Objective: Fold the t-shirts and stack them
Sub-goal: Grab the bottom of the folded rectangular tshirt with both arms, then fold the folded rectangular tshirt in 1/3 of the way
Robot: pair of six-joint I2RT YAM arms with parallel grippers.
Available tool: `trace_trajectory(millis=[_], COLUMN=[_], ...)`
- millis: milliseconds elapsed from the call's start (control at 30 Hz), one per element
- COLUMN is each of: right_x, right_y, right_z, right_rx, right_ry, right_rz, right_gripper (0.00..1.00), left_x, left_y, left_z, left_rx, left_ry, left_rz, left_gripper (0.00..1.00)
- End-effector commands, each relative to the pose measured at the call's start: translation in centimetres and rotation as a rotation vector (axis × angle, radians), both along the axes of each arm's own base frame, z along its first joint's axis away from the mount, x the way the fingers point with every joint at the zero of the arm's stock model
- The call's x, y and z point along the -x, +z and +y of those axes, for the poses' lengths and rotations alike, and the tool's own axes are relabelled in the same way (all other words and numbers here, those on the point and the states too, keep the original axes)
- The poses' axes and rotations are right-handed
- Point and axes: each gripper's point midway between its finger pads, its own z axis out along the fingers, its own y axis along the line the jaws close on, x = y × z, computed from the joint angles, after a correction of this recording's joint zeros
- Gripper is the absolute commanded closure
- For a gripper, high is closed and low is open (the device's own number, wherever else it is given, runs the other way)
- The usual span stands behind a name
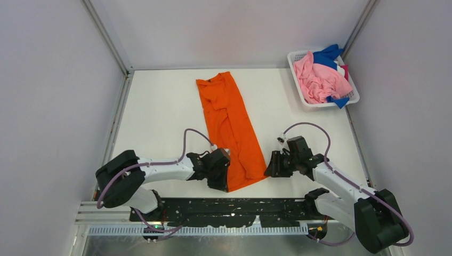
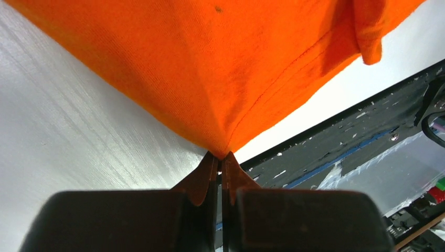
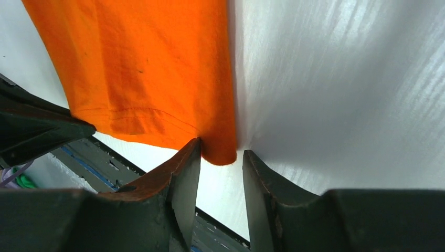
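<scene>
Lying lengthwise on the white bench (image 1: 160,117), one bright orange t-shirt (image 1: 230,128) is folded into a long narrow strip, its collar at the far end and its hem at the near edge. The cloth is creased along its middle and dotted with a few tiny dark specks. Two arms reach in from the near edge, one at each near corner of the strip. The left hand (image 2: 219,157) is clenched on the near left corner of the orange t-shirt, the cloth pulled to a point where its two fingers (image 2: 205,176) meet. The right hand (image 3: 221,148) is released: its fingers stand apart with the near right corner of the shirt between them, ungripped. One white mesh basket (image 1: 296,72) sits at the far right corner of the bench, well apart from the orange shirt. In it lie one crumpled pink t-shirt (image 1: 320,80), blue cloth (image 1: 326,55) at the far side and near rim, and a sliver of magenta cloth (image 1: 345,71); how many shirts the blue makes up I cannot tell.
</scene>
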Motion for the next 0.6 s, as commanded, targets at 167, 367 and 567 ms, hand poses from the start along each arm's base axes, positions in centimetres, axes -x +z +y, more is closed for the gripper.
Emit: trace_trajectory(millis=[167,367,567], right_x=[0.1,1.3,6.9], right_y=[-1.4,-1.5,-1.8], right_z=[1.0,2.0,3.6], right_rx=[-0.046,-0.047,-0.072], right_ry=[0.01,0.056,0.118], right_rz=[0.014,0.026,0.142], right_gripper=[0.71,0.95,0.95], left_x=[-0.4,-0.2,1.8], left_y=[0.6,0.7,-0.2], left_z=[0.3,1.2,4.3], left_rx=[-0.03,-0.026,-0.065], left_ry=[0.018,0.021,0.029], left_rz=[-0.017,-0.042,-0.027], left_gripper=[1.0,1.0,1.0])
